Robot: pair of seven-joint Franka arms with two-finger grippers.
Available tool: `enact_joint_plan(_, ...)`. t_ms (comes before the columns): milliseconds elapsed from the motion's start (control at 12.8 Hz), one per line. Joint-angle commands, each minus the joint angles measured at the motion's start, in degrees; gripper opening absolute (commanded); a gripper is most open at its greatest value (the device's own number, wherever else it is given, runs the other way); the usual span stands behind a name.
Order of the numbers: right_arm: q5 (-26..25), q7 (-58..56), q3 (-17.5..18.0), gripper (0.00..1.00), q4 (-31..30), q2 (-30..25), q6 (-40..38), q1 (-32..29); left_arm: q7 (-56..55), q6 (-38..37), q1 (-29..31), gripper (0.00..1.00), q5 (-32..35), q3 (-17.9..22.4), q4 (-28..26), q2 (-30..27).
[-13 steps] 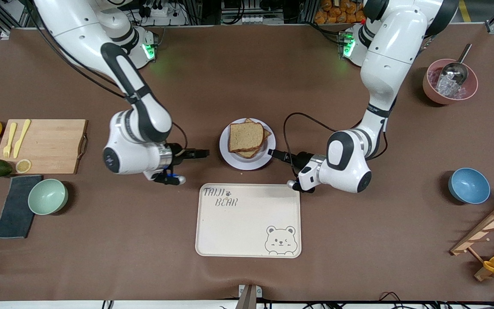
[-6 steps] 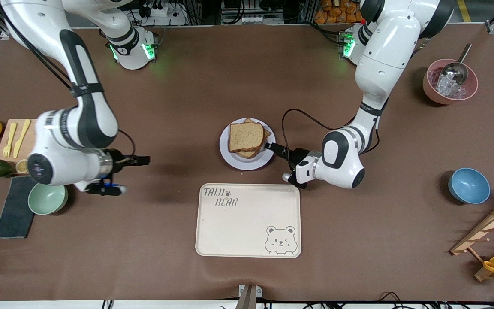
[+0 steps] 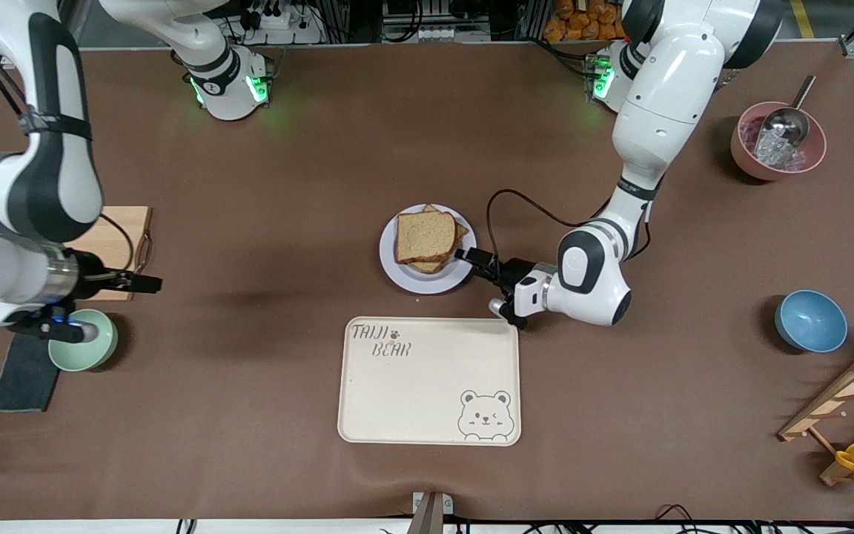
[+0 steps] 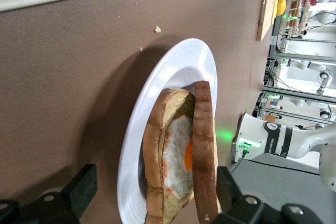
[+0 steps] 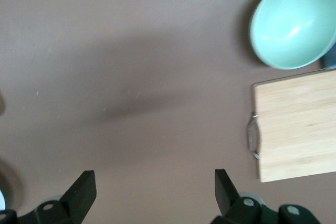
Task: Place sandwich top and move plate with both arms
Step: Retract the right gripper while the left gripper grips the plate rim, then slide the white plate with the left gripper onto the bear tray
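Sandwich top (image 3: 424, 236) already lies on the egg slice (image 4: 176, 157) on the plate (image 3: 400, 273), centre of the front frame, just above the bear tray (image 3: 429, 380). So the placing step looks done; the plate move looks over too.

Left gripper (image 3: 466, 256) sits at the plate's rim toward the left arm's end of the table, fingers spread and holding nothing (left wrist view shows the rim and sandwich between them).

Right gripper (image 3: 150, 282) is at mid-left of the frame, over bare table beside the cutting board (image 3: 114, 245) and green bowl (image 3: 93, 348), released, well apart from the plate.

Next likely the right arm keeps withdrawing from the plate, and the plate stays where it is.
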Motion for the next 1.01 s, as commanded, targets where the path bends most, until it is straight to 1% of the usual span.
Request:
enact_joint_plan(0, -1.2, -5.6, -2.0, 1.0, 2.0, -0.5, -1.5, -0.8, 3.6, 0.4, -0.3, 1.0, -2.7, 0.2, -0.8, 0.3)
enact_joint_plan(78, -2.8, -6.1, -2.0, 1.0, 3.1, -0.6, -3.9, -0.7, 4.5, 0.4, -0.3, 1.0, -2.8, 0.2, -0.8, 0.4)
enact_joint_plan(156, -5.8, -6.6, -2.0, 1.0, 5.2, -0.9, -6.6, -0.9, 5.5, 0.4, -0.3, 0.81, -2.8, 0.2, -1.0, 0.4)
enact_joint_plan(234, -7.3, -6.7, -1.8, 1.0, 7.1, -1.9, -7.8, -1.6, 6.2, 0.4, -0.5, 0.47, -2.8, 0.2, -1.4, 0.3)
enact_joint_plan(311, -7.3, -7.2, -1.8, 1.0, 7.5, -3.1, -7.9, -2.3, 6.9, 0.4, -0.5, 0.14, -2.8, 0.3, -1.6, 0.3)
enact_joint_plan(389, -7.0, -9.5, -1.8, 1.0, 7.6, -4.5, -7.4, -2.8, 7.2, 0.4, -0.5, 0.0, -2.8, 0.3, -1.8, 0.3)
enact_joint_plan(545, -6.6, -15.4, -1.6, 1.0, 7.7, -6.1, -7.3, -3.9, 7.9, 0.4, -0.6, 0.0, -2.8, 0.3, -2.5, 0.3)
enact_joint_plan(701, -6.5, -15.3, -1.1, 1.0, 6.8, -9.9, -7.6, -3.3, 9.2, 0.4, -0.5, 0.0, -2.8, 0.3, -3.2, 0.3)
enact_joint_plan(934, -6.3, -14.1, 2.0, 1.0, 3.2, -16.3, -7.4, -4.1, 9.3, 0.4, 0.2, 0.0, -3.2, 0.2, -3.5, 0.3)
